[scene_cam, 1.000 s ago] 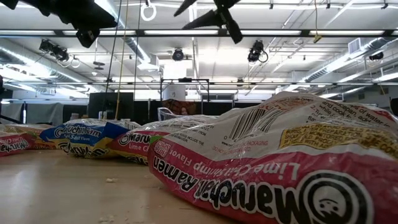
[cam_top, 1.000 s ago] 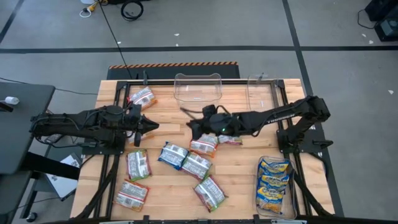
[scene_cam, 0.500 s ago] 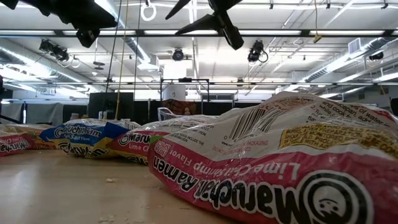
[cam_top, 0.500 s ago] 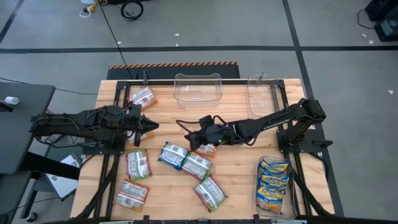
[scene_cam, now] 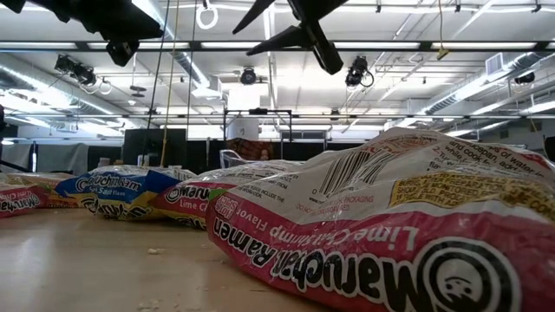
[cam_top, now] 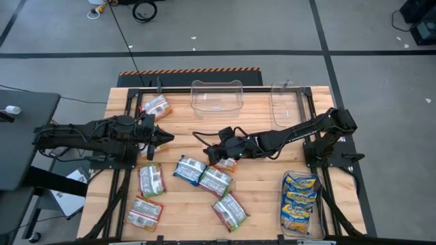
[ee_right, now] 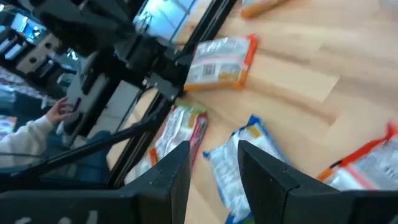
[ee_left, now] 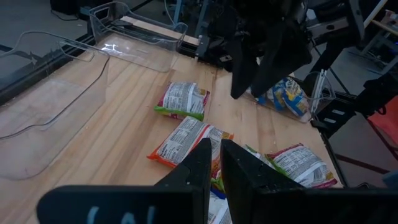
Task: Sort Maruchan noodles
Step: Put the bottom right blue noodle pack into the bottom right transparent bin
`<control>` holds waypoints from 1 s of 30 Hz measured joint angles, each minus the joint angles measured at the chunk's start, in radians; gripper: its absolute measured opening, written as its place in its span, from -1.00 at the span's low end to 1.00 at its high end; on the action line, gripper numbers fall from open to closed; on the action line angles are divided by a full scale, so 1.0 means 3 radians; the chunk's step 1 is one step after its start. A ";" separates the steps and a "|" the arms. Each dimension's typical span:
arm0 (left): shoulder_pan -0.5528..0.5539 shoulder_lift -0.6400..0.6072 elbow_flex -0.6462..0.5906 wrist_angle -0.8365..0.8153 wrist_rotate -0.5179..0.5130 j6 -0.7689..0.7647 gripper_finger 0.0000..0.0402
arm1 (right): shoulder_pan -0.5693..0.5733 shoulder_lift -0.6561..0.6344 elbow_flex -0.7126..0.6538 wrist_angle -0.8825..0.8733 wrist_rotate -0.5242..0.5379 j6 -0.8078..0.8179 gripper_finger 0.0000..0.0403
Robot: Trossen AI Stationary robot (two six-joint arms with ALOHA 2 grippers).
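Several Maruchan noodle packets lie flat on the wooden table [cam_top: 272,177]: a blue one [cam_top: 189,169], a red-and-white one [cam_top: 215,180], another [cam_top: 229,211], two at the near left [cam_top: 151,180] and one at the far left [cam_top: 156,106]. My right gripper [cam_top: 210,155] hangs open above the middle of the table, over the packets there. In the right wrist view its fingers [ee_right: 214,171] frame the blue packet [ee_right: 233,165] without touching it. My left gripper [cam_top: 165,138] waits shut at the table's left, holding nothing.
A clear bin [cam_top: 300,201] at the near right holds blue-and-yellow packets. Two clear bins [cam_top: 218,95] [cam_top: 286,102] stand at the far edge. A person's hand [ee_right: 59,112] shows beyond the table's left side. A large red packet [scene_cam: 390,234] fills the low view.
My right gripper has moved toward the table's near edge and sunk a little, rolling slightly, so it now hangs over the packets in the middle. Its fingers have stayed apart. No packet has moved.
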 joint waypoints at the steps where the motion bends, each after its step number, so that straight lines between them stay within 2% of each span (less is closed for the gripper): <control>1: 0.0000 0.0000 0.0000 0.0000 0.0000 0.0001 -0.80 | 0.0001 0.0001 0.0000 -0.0002 -0.0042 0.0039 -0.31; 18: -0.0001 0.0000 -0.0001 0.0000 0.0000 0.0001 -0.80 | 0.0000 0.0000 0.0000 0.0083 -0.0057 0.0079 -0.31; 23: 0.0000 0.0000 -0.0001 0.0000 0.0000 0.0000 -0.80 | -0.0074 0.0000 0.0000 0.0082 -0.0086 -0.0647 -0.31; 30: 0.0000 0.0000 -0.0001 0.0000 0.0000 0.0001 -0.80 | -0.0079 0.0000 0.0000 0.0062 -0.0441 -0.1923 -0.31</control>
